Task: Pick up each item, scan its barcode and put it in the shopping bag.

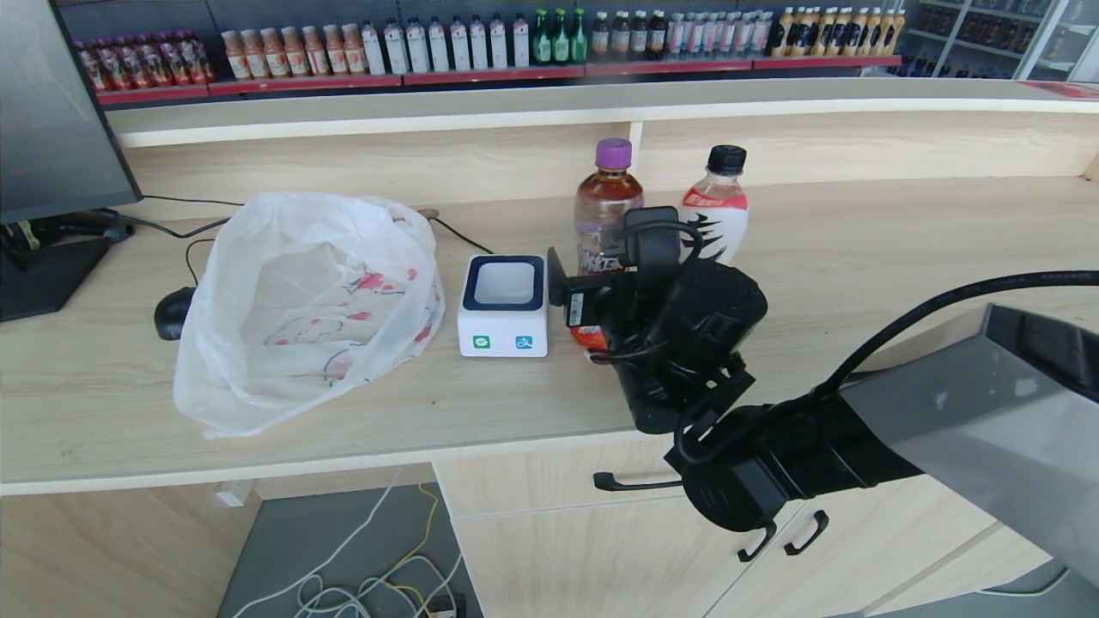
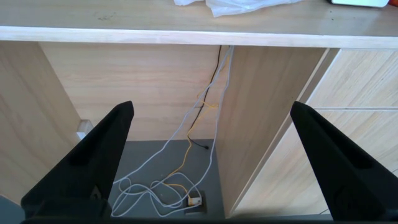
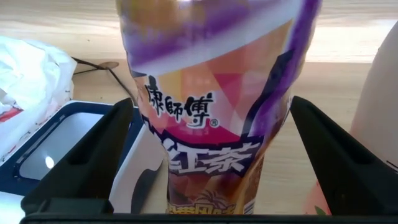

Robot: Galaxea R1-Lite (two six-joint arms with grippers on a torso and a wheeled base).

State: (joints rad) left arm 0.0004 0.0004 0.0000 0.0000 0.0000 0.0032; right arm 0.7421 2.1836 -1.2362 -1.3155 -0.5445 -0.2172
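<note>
Straddling the purple-capped bottle [image 1: 605, 197], the right gripper [image 3: 211, 102] apparently stands spread wide.

- Bright, even light falls from above on the counter [image 1: 859, 257]; its pale wood shows no hard-edged shadows.
- The shopping bag [image 1: 309, 300] glows white where light passes through the thin plastic. A soft, narrow shadow runs along its near edge.
- The scanner [image 1: 503, 305] has a pale sheen on its top window, and the right wrist view shows a small bright spot on that glass.
- No glare washes out the upper part of the purple-capped bottle [image 3: 217, 93].
- The monitor [image 1: 51, 103] at the far left is a dark mass.
- The back ledge [image 1: 549, 120] bows in the head view, and straight lines bend toward the edges.
- Under the counter the recess is shaded, and the cables [image 2: 155, 186] lie on a dim grey floor.
</note>
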